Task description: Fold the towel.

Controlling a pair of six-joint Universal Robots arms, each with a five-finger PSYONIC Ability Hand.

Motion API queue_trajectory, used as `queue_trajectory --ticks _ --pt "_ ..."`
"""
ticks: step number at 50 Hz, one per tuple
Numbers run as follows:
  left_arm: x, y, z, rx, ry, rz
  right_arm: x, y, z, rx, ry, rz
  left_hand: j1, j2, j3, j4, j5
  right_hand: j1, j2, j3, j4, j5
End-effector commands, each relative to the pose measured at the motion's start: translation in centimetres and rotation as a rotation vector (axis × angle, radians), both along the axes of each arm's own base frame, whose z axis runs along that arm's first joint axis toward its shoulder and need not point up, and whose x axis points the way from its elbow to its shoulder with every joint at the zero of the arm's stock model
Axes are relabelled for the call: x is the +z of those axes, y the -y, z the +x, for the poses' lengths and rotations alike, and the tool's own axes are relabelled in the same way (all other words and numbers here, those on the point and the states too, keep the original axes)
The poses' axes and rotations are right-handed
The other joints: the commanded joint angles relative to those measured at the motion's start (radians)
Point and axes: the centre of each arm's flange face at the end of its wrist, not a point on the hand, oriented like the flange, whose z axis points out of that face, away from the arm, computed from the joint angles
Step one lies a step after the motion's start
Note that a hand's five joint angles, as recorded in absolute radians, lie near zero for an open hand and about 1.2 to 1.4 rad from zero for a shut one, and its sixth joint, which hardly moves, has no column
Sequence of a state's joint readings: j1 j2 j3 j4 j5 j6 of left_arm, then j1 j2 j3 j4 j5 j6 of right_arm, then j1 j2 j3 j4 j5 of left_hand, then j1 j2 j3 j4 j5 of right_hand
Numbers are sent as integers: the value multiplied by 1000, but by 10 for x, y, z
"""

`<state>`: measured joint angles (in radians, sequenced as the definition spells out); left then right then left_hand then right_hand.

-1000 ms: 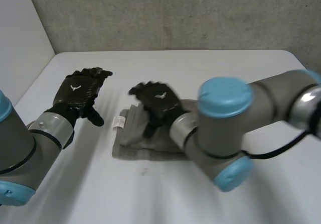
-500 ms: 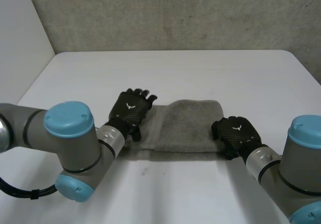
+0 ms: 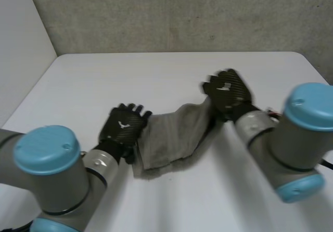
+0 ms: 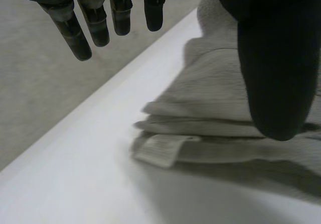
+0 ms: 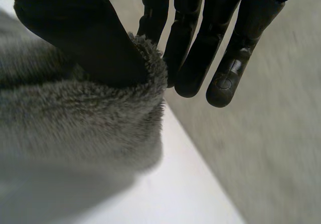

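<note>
Towel (image 3: pixel 169 138) lies on the table (image 3: pixel 156 71) between the arms, with its right end lifted clear. Right robot hand (image 3: pixel 228 91) pinches that fluffy edge between thumb and straight fingers. Left robot hand (image 3: pixel 124 128) is open at the left end, fingers straight and off the cloth, thumb over the stacked layers near the label (image 4: pixel 160 149). Judged light, soft and limp; it sags, so take it by corners or edges. Cannot tell whether the left thumb actually presses the cloth. The left edge is partly covered by that hand.

Towel (image 3: pixel 171 136) on table (image 3: pixel 156 71), centre-front
</note>
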<state>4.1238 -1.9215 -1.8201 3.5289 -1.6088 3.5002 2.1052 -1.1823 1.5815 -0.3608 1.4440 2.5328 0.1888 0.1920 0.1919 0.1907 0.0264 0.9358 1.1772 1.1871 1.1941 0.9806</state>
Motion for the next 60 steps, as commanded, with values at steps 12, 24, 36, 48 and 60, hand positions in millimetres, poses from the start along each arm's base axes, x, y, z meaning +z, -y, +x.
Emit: queue_trajectory --ticks 12,24,36,48,60 --pt "43 45 82 277 -60 -85 -88 -136 98 529 -215 140 7 4 4 5 -5 460 219 209 202 241" --pt "70 41 50 160 -292 -62 -30 -111 67 304 -80 132 39 36 36 37 27 -761 -1003 -1013 -1020 -981" --pt "78 21 0 43 -391 135 17 -47 6 19 245 463 51 48 48 49 39 -761 -1003 -1013 -1020 -981" --pt "26 20 -17 244 -280 279 3 0 15 71 304 680 60 57 57 58 48 -761 -1003 -1013 -1020 -981" --pt "-27 19 -12 243 -84 268 -71 22 39 92 169 749 10 7 7 8 -2 -761 -1003 -1013 -1020 -981"
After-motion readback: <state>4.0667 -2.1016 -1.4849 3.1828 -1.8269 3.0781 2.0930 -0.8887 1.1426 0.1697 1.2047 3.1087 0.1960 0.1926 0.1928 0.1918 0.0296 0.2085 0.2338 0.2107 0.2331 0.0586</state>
